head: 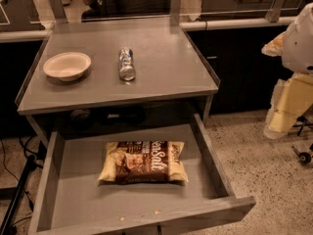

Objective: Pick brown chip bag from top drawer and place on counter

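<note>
The brown chip bag (143,162) lies flat in the middle of the open top drawer (215,180), its white "Sea Salt" lettering facing up. The drawer is pulled out below the grey counter (161,67). My arm shows at the right edge of the view, white above and tan below. Its gripper (286,106) hangs over the floor, to the right of the counter and drawer, well away from the bag. It holds nothing that I can see.
A white bowl (67,65) sits on the counter's left side. A silver can (126,64) lies on its side near the counter's middle. A glass rail (234,23) runs behind the counter. Speckled floor (264,170) lies to the right of the drawer.
</note>
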`<state>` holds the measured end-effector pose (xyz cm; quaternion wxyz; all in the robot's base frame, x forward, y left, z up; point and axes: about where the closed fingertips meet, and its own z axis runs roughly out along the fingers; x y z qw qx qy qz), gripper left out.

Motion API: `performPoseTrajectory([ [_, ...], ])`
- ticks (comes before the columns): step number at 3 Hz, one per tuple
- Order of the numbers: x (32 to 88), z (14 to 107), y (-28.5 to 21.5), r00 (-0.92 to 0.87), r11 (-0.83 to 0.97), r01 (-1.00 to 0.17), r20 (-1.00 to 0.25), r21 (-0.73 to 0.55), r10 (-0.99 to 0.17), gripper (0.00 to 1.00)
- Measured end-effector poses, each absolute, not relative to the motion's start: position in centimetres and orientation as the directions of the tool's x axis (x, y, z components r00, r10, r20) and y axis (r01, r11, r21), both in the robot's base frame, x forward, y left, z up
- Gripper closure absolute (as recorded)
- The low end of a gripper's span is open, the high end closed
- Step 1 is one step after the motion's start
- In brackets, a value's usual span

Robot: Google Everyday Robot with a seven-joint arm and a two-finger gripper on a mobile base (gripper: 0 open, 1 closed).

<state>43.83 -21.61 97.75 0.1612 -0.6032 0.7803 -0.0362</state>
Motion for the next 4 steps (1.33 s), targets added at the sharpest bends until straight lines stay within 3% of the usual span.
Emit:
performPoseTrajectory([
  [4,46.5,94.6,-14.9,-0.109,0.146,-0.95,-0.145,-0.276,-0.983,0.0],
])
